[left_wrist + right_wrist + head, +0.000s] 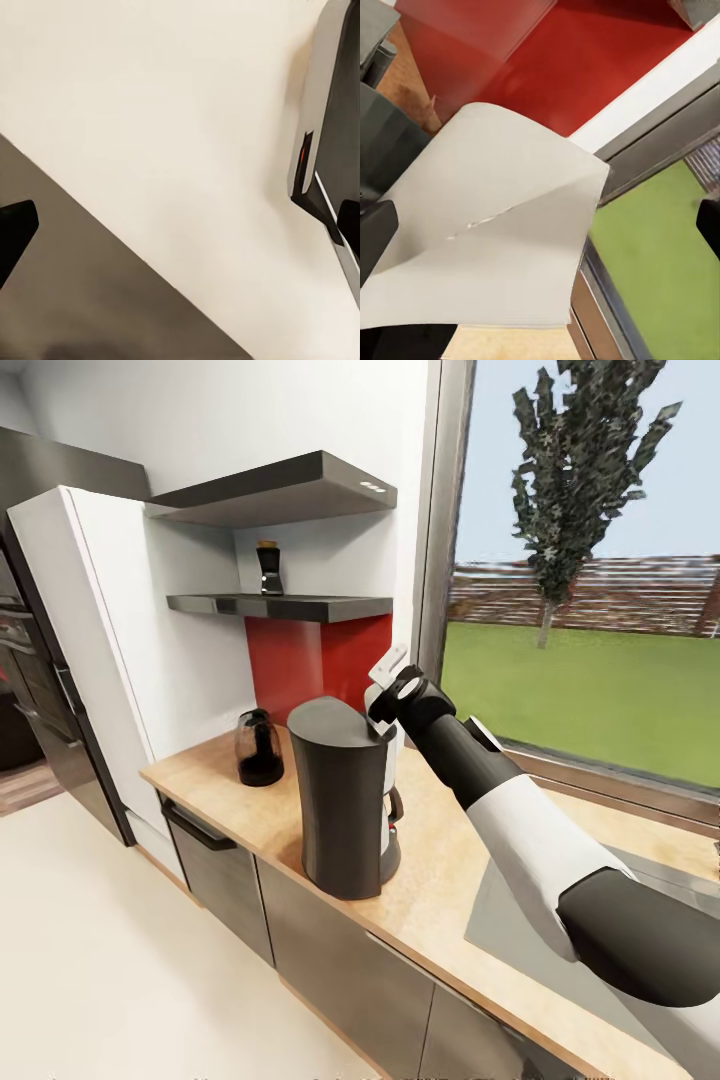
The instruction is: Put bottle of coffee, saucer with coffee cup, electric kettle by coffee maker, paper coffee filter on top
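Paper coffee filter: one, a white folded wedge. In the head view it shows as a small pale patch below the right gripper, at the window-side edge of the coffee maker's top. In the right wrist view its broad fan spreads away from the camera, a crease running across the middle.

Right gripper: one, reaching over the table behind the coffee maker's top; its fingers are spread wide apart.

Coffee maker: one, a tall dark grey column standing upright on the table, slanted top uppermost, glass carafe on its window side.

Electric kettle: one, squat and dark, upright on the table near the coffee maker, toward the wall end.

Bottle of coffee: one, upright on the kitchen shelf, above the red backsplash.

Table: one light tan worktop over dark cabinet fronts.

Left gripper: dark fingertips sit at opposite edges of the left wrist view, spread wide with nothing between them, over the pale floor.
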Robot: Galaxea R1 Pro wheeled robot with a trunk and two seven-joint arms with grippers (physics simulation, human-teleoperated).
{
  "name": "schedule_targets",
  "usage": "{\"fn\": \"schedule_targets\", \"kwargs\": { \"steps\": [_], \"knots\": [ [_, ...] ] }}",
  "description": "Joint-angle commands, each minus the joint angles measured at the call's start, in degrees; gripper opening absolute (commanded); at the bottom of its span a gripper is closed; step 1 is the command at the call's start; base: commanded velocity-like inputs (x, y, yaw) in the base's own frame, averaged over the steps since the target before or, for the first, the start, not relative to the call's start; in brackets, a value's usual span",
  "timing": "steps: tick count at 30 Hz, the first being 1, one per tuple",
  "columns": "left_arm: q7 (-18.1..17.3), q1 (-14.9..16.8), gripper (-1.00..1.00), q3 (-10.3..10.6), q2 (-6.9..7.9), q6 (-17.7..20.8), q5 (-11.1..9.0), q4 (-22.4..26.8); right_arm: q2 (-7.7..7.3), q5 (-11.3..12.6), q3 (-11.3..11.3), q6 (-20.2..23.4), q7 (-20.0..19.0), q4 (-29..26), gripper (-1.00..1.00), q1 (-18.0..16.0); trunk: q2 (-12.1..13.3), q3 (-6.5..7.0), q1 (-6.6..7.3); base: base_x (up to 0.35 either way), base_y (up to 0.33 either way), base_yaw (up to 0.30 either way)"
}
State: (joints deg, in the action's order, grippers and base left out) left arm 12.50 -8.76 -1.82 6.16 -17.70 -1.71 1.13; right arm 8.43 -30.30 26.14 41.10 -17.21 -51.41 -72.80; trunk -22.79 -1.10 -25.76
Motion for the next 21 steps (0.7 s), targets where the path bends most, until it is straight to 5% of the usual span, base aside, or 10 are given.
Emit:
{"fn": "schedule_targets", "kwargs": {
  "steps": [1, 21],
  "knots": [
    [-0.02, -0.03, 1.0, -0.2, -0.01, -0.09, -0.26, 0.1, 0.0, -0.62, 0.05, 0.21, -0.46, -0.07, 1.0, -0.06, -0.13, -0.12, -0.02, -0.17, 0.0, 0.0],
    [0.04, -0.03, 1.0, -0.29, -0.01, -0.05, -0.4, 0.1, 0.0, -0.71, 0.05, 0.21, -0.46, 0.14, 1.0, -0.06, -0.13, -0.12, -0.02, -0.041, 0.0, 0.0]
  ]
}}
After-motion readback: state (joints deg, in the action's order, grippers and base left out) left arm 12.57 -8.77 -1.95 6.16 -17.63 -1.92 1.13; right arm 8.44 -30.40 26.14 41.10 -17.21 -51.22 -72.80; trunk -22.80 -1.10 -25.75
